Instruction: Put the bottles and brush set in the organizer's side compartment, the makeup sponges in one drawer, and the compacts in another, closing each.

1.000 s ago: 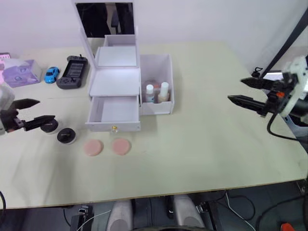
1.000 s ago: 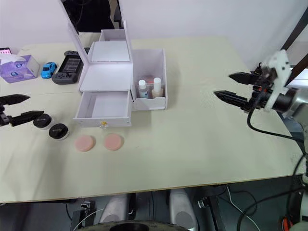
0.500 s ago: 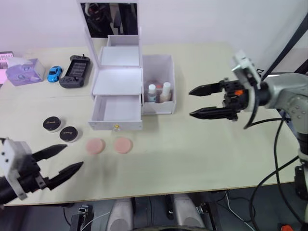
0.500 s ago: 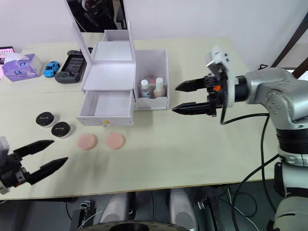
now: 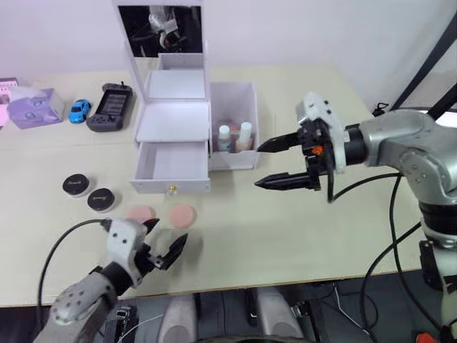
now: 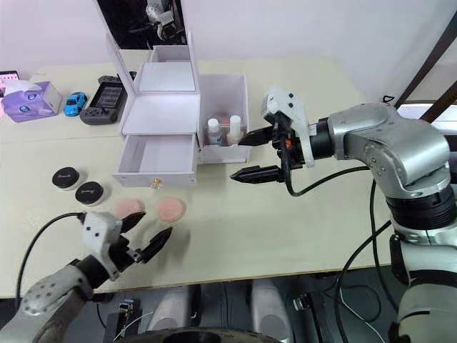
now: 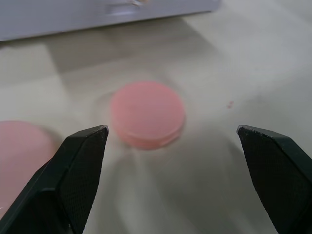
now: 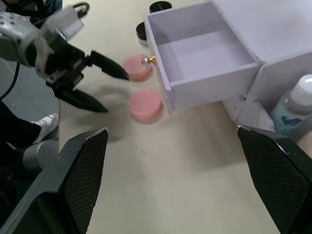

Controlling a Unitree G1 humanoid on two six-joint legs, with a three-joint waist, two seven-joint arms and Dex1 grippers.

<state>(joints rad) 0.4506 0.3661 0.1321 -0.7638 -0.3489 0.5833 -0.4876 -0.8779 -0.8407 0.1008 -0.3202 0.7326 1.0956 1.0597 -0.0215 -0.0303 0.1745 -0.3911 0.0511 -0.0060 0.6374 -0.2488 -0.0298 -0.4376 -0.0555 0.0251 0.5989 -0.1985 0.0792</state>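
The white organizer (image 5: 173, 121) stands mid-table with its mirror up and one drawer (image 5: 172, 163) pulled out, empty. In its side compartment (image 5: 232, 96) stand the two white-capped bottles (image 5: 233, 137), with a coral-orange patch of the brush set (image 6: 220, 116) behind them. Two pink makeup sponges (image 5: 141, 213) (image 5: 182, 214) lie in front of the drawer. Two black compacts (image 5: 76, 185) (image 5: 101, 199) sit to their left. My left gripper (image 6: 153, 230) is open just in front of the sponges, the right-hand sponge (image 7: 147, 114) lying ahead of its fingers. Open as well, my right gripper (image 5: 268, 163) hovers right of the side compartment.
At the back left are a pale purple box (image 5: 33, 107), a blue toy car (image 5: 78, 110) and a black game controller (image 5: 110, 106). The table's front edge (image 5: 285, 277) runs close behind my left gripper. The right wrist view shows my left gripper (image 8: 105, 85) beside both sponges.
My left gripper has swung in from the front left edge to just before the sponges. My right gripper has moved left, closer to the side compartment. Both stay open.
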